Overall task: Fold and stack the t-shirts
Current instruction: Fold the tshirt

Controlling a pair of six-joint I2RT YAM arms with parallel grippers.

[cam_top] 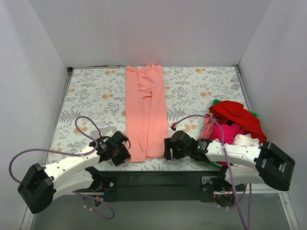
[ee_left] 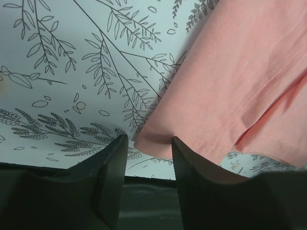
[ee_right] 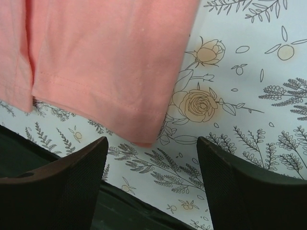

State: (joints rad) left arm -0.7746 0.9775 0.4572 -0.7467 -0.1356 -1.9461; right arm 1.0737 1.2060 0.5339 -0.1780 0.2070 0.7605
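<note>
A salmon-pink t-shirt lies folded into a long narrow strip down the middle of the table, collar at the far edge. My left gripper is open, its jaws just short of the strip's near left corner. My right gripper is open wide, just short of the near right corner. Neither holds cloth. A heap of red, magenta and white t-shirts lies at the right.
A green basket rim shows under the heap at the right. The floral tablecloth covers the table, walled by white panels on three sides. The table's black near edge runs just behind both grippers.
</note>
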